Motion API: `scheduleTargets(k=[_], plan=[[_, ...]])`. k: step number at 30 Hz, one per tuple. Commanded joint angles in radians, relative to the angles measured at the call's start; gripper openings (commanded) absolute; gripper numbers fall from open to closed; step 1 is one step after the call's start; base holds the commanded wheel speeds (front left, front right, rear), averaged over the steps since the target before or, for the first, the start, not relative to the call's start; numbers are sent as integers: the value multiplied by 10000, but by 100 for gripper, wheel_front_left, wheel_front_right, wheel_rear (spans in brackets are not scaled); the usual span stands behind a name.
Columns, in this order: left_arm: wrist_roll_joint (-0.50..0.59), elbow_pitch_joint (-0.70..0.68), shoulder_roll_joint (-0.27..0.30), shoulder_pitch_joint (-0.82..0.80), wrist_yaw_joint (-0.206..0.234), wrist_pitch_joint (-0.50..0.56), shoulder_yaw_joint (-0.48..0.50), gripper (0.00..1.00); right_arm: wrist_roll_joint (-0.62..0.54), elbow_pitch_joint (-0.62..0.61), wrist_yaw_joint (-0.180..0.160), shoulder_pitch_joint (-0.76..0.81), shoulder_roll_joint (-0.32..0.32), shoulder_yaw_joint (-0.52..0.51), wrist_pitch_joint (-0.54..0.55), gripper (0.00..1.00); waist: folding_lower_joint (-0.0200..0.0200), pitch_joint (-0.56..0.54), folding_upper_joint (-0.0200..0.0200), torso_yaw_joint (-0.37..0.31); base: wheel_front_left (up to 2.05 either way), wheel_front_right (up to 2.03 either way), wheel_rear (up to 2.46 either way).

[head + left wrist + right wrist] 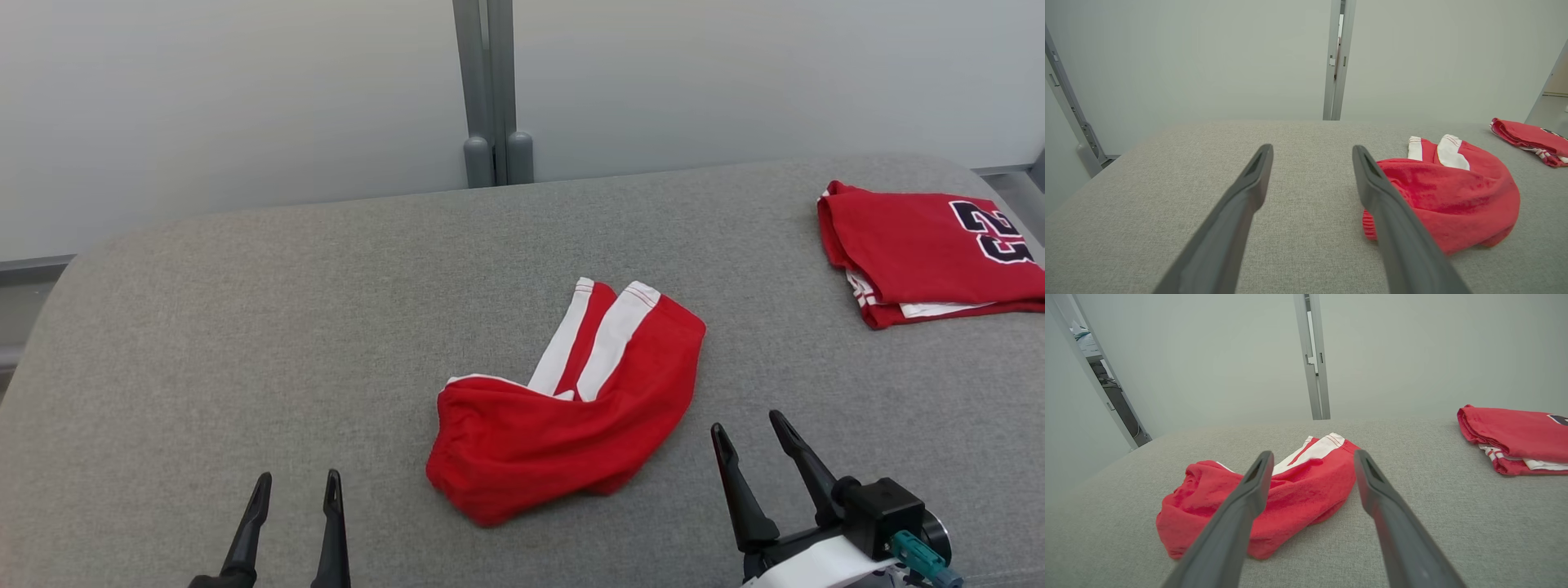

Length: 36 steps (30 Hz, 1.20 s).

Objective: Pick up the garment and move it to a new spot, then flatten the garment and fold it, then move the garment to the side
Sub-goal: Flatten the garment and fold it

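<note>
The garment [563, 416] is a pair of red shorts with white side stripes, lying bunched in the middle of the grey padded table [245, 343]. In the left wrist view the garment [1453, 200] lies just right of my fingers; in the right wrist view the garment [1290, 498] spreads ahead and to the left. My left gripper [295, 483] is open at the lower left, well apart from the cloth. My right gripper [747, 425] is open at the lower right, a short gap from the garment's right edge. Nothing is held.
A folded red jersey [931, 249] with dark numbers lies at the table's far right, also the jersey [1515, 437] in the right wrist view. Behind the table stands a pale wall with a grey post [492, 90]. The table's left half is bare grey fabric.
</note>
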Motion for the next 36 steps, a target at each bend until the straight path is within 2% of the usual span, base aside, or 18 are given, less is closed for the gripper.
scheduleTargets(k=[1, 6, 10, 15, 22, 27, 29, 30, 32, 36], plan=[[-5, 36, 4, -175, 32, 1, -26, 100, 29, 4, 3, -121, -43, 17, 3, 100, 0, 2, -1, -29, 0, 0, 0], [134, 428, 5, -444, -129, 1, -92, 100, 57, 18, 3, -182, -58, 72, 3, 100, 0, 118, -1, -121, 0, 0, 0], [478, 1417, 85, -1351, -441, -1, -169, 100, 106, 25, 3, -339, -141, 251, 5, 100, 0, 367, -1, -248, 0, 0, 0], [589, 3518, 318, -3221, -788, 178, -530, 100, 135, 2, 3, -516, -284, 429, 3, 100, 0, 737, -1, -499, 0, 0, 0], [257, 5424, 469, -5959, -1049, 926, -1257, 100, 100, -120, 3, -879, -518, 465, 5, 100, 0, 1642, -1, -780, 0, 0, 0], [-74, 6882, 540, -7319, -1088, 1623, -2045, 100, 65, -208, 3, -1209, -604, 509, 5, 100, 0, 2221, -1, -906, 0, 0, 0], [-461, 7246, 579, -7583, -1093, 1700, -2593, 100, 63, -229, 3, -1300, -617, 524, 3, 100, 0, 2358, -1, -947, 0, 0, 0], [-847, 7533, 746, -7656, -1086, 1801, -3187, 100, 59, -236, 3, -1362, -638, 507, 3, 100, 0, 2427, -1, -953, 0, 0, 0], [-1296, 7648, 891, -7633, -1086, 1738, -3635, 100, 46, -265, 3, -1371, -643, 433, 3, 100, 0, 2456, -1, -917, 0, 0, 0], [-1478, 7787, 1176, -7349, -1088, 1330, -4200, 100, -20, -288, 3, -1207, -625, 319, 3, 100, 0, 2400, -1, -753, 0, 0, 0]])
